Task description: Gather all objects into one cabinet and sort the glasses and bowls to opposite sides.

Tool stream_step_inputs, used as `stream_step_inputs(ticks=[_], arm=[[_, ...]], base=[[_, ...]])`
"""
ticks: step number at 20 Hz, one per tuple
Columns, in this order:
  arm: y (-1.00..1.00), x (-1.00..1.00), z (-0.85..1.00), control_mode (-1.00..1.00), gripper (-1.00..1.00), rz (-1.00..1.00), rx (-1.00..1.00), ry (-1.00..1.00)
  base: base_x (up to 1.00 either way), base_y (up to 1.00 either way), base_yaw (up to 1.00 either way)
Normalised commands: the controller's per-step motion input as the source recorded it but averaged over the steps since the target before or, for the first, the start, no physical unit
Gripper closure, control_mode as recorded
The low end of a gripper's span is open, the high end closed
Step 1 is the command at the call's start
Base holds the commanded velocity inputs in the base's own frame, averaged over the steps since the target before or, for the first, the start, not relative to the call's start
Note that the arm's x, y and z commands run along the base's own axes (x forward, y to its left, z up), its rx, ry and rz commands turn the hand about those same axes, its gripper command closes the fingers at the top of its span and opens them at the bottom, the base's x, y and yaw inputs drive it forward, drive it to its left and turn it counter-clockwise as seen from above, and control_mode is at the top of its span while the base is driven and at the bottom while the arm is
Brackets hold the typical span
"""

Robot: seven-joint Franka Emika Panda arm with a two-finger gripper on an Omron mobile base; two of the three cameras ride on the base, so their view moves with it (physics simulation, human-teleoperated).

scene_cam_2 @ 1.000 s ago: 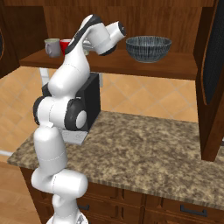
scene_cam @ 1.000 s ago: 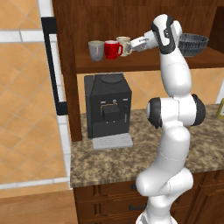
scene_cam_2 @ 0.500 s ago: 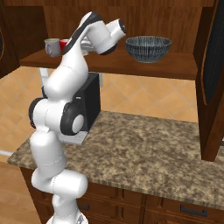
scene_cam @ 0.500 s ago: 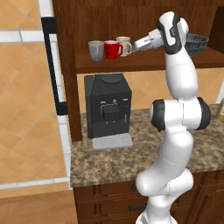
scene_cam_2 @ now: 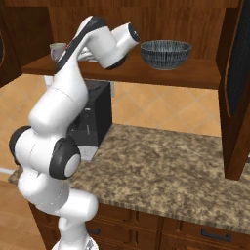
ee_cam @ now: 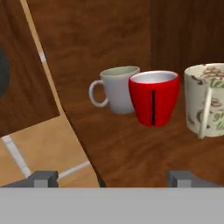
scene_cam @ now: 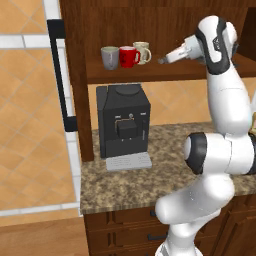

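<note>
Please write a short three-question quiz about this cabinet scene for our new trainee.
1. True or false: the wide dark speckled bowl stands on the granite counter.
2. Which cup stands between the plain grey cup and the cream patterned mug?
3. Is the pincer A) open and empty, or B) shut on a cup?

Key: 1 false, it stands on the dark wooden cabinet shelf; 2 the glossy red mug; 3 A.

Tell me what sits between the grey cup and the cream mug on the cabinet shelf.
The red mug stands between the grey cup and the cream mug, seen in the hand view and the left base view.
</note>
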Motion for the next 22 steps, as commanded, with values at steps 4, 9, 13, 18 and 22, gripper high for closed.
stream_step_inputs(ticks=[4,9,13,18,22], arm=[[0.00,-1.00,0.04,-1.00,-1.00,-0.17,0.00,-0.13],[-0.03,-1.00,0.04,-1.00,-1.00,-0.25,0.01,-0.19],[-0.14,-1.00,0.07,-1.00,-1.00,-0.31,0.06,-0.11],[-0.21,-1.00,0.04,-1.00,-1.00,-0.38,0.06,0.00],[-0.14,-1.00,0.00,-1.00,-1.00,-0.39,0.01,0.00]], base=[[0.00,0.00,0.00],[0.00,0.00,0.00],[0.00,0.00,0.00],[0.00,0.00,0.00],[0.00,0.00,0.00]])
